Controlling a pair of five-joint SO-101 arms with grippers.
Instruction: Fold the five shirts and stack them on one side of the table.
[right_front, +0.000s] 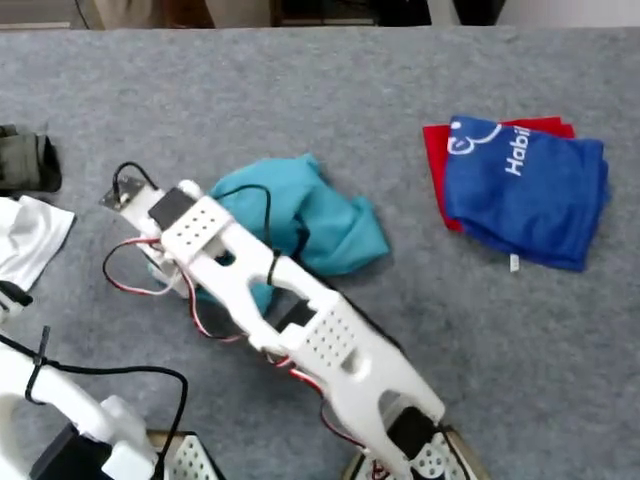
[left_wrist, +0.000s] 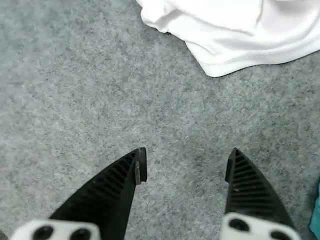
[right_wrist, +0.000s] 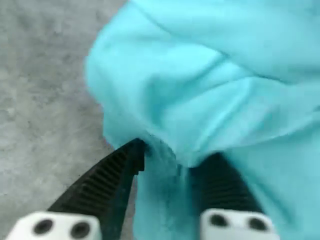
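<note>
A crumpled teal shirt (right_front: 320, 215) lies left of the table's middle. The right arm (right_front: 300, 310) stretches from the front edge to the shirt's left end. My right gripper (right_wrist: 170, 160) is closing on a fold of the teal shirt (right_wrist: 210, 75), and the cloth drapes over one fingertip. A folded blue shirt (right_front: 530, 190) lies on a red shirt (right_front: 438, 150) at the right. A white shirt (right_front: 30, 235) sits at the left edge. My left gripper (left_wrist: 185, 167) hangs open over bare grey table, a short way from the white shirt (left_wrist: 235, 30).
A dark olive shirt (right_front: 25, 160) lies bunched at the far left edge. The left arm (right_front: 70, 420) stands at the front left corner. Red and black wires loop beside the right arm. Grey felt table (right_front: 300, 90) lies bare along the back and at the front right.
</note>
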